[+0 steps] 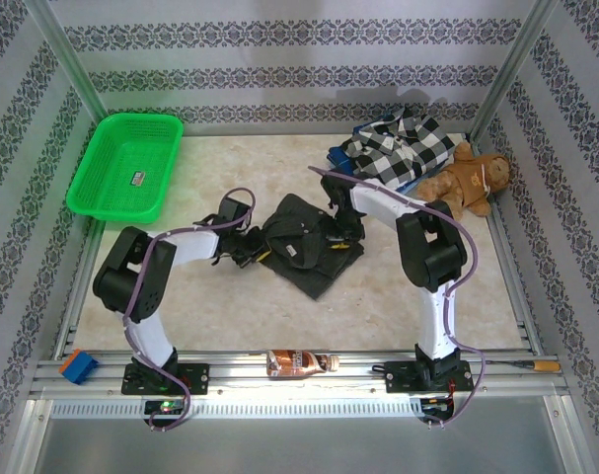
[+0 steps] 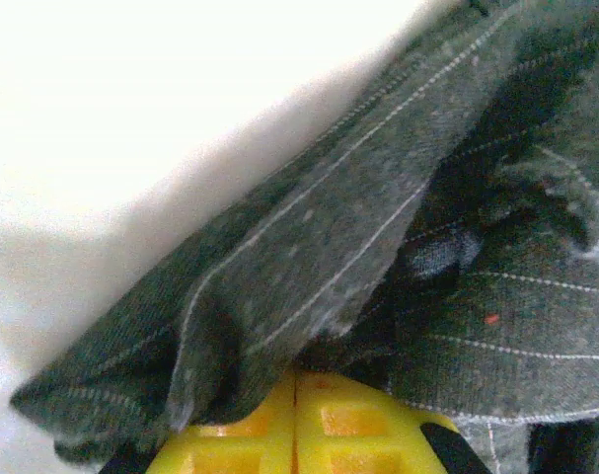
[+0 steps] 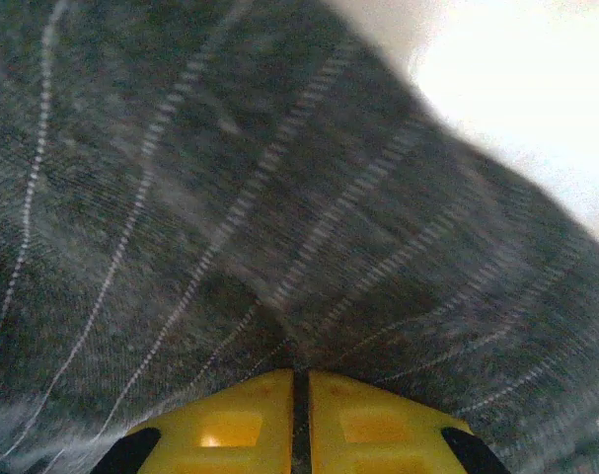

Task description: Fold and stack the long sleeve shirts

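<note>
I find the charcoal pinstriped shirt (image 1: 304,259) bunched at mid-table (image 1: 230,306), between both arms. My left claw (image 2: 295,390) is pinched closed on its left edge, and my right claw (image 3: 301,383) is likewise clamped on its cloth. The checked shirt (image 1: 398,148) lies at the far right.

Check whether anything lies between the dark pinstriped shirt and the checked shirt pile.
No loose item lies between the charcoal shirt and the checked shirt. The right arm crosses that stretch; the teddy bear sits beside the checked shirt, off the line.
</note>
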Controlling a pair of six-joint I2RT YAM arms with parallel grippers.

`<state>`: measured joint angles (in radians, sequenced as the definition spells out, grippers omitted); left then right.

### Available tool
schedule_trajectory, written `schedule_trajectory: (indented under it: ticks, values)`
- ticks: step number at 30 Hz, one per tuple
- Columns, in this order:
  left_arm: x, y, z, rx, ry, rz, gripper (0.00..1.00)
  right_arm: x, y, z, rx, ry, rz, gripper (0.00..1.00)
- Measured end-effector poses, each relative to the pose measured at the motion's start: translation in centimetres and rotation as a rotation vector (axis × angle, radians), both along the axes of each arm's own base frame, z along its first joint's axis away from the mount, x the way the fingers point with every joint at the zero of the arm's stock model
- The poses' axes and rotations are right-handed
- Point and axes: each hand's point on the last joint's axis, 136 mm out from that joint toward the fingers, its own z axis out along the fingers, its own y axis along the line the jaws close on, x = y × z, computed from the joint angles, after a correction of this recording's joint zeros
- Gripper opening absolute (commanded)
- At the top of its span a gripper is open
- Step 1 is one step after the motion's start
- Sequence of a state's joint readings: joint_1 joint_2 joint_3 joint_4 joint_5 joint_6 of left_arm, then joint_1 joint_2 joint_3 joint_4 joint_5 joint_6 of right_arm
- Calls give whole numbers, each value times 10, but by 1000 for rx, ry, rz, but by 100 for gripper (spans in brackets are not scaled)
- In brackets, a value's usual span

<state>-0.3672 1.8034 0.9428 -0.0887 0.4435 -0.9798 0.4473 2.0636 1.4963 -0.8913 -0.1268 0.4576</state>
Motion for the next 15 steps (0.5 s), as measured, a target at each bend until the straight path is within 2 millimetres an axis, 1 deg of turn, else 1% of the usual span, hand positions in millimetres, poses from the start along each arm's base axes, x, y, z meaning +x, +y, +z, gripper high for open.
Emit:
schedule_trajectory:
  ticks: [1, 4, 6, 7, 8, 9, 12, 15]
  values:
    - [9, -1, -1, 14, -9, -2, 8, -4, 0, -6, 4, 10, -12, 13]
    - [42, -6, 1, 72, -58, -32, 7, -11, 6, -7, 75, -12, -80, 12]
    - [69, -9, 2, 96, -95, -57, 7, -20, 18, -7, 137, -18, -128, 12]
    - [80, -10, 2, 106, -113, -69, 7, -25, 27, -6, 161, -12, -143, 13]
    - [90, -13, 3, 115, -129, -86, 7, -31, 42, -6, 192, -6, -156, 14]
    - [102, -14, 3, 125, -145, -102, 7, -38, 61, -6, 232, -5, -166, 17]
    - [133, -19, 5, 149, -197, -157, 7, -61, 121, -4, 355, 2, -222, 18]
    - [148, -28, 7, 148, -236, -231, 8, -77, 170, 2, 464, -1, -335, 21]
